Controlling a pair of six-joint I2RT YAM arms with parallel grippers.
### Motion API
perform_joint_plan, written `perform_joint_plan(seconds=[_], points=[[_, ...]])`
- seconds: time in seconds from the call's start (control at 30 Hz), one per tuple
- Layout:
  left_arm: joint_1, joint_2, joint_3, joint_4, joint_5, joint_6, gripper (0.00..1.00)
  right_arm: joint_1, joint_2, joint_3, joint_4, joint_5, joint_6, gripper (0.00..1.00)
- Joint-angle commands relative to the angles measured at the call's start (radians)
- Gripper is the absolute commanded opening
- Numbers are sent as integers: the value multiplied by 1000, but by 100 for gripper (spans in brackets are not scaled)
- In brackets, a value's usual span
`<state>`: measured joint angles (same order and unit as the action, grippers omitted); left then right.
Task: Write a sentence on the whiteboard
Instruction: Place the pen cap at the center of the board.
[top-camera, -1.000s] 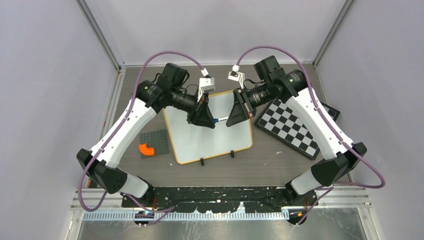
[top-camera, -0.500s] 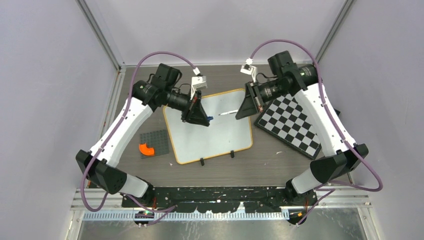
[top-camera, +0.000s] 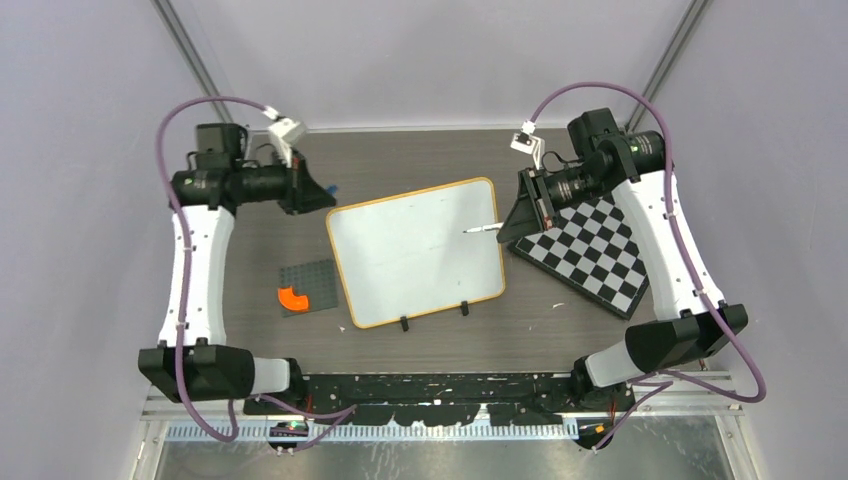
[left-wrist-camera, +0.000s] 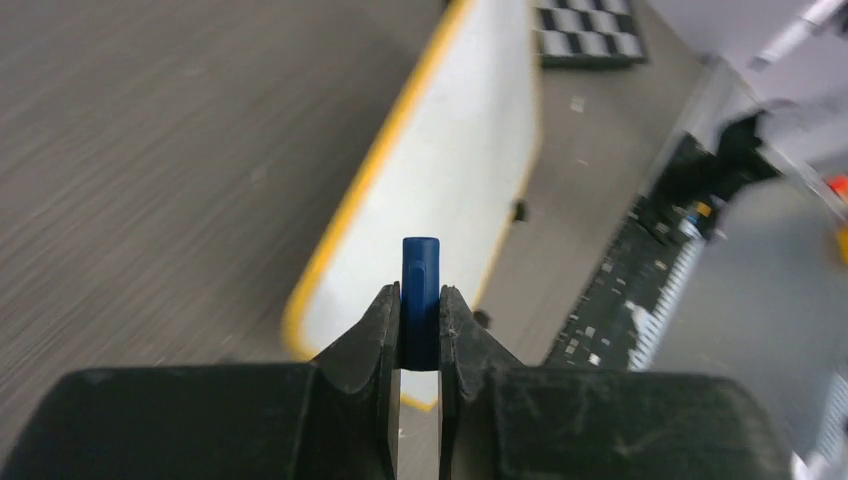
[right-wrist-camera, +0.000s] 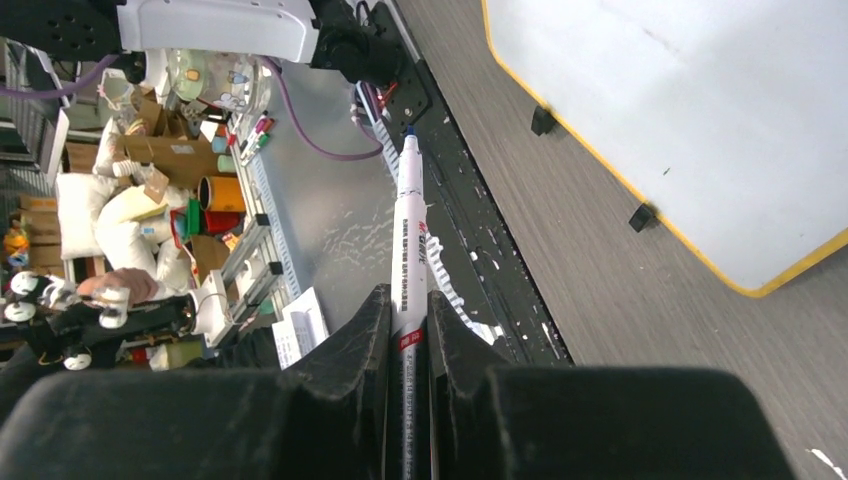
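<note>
Right jaws clamped on the marker, tip bare, hanging over the whiteboard's 3 o'clock edge. Left jaws pinched on the blue cap, off at the board's 10 o'clock.

Board lies flat mid-tabletop, looks unfixed — press hard and it likely skids. Pen is slim and slick; a side load may twist it in my grip.

Checkered board just beside at 3 o'clock. Grey wood-grain surface, pale walls close on three sides.
</note>
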<state>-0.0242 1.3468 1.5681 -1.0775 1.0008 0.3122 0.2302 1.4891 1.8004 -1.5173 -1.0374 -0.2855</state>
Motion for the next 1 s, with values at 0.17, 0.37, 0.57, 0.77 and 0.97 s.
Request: perform_joint_plan(seconds=[0.17,0.37,0.57,0.77,0.97], points=[[316,41,-103,87,-297,57,0,-2,-94,-126,120,82,71,0],[336,123,-219,170,-470,119,0,-3,-108,-129,174,347,183,0],[335,238,-279,259,-571,140,0,-19,-169,-140,259,549,284,0],[325,369,-282,305,-650,175,0,-25,-231,-153,293,544,263,0],[309,448,-304,355,-710,197,6,-26,-266,-214,345,506,284,0]])
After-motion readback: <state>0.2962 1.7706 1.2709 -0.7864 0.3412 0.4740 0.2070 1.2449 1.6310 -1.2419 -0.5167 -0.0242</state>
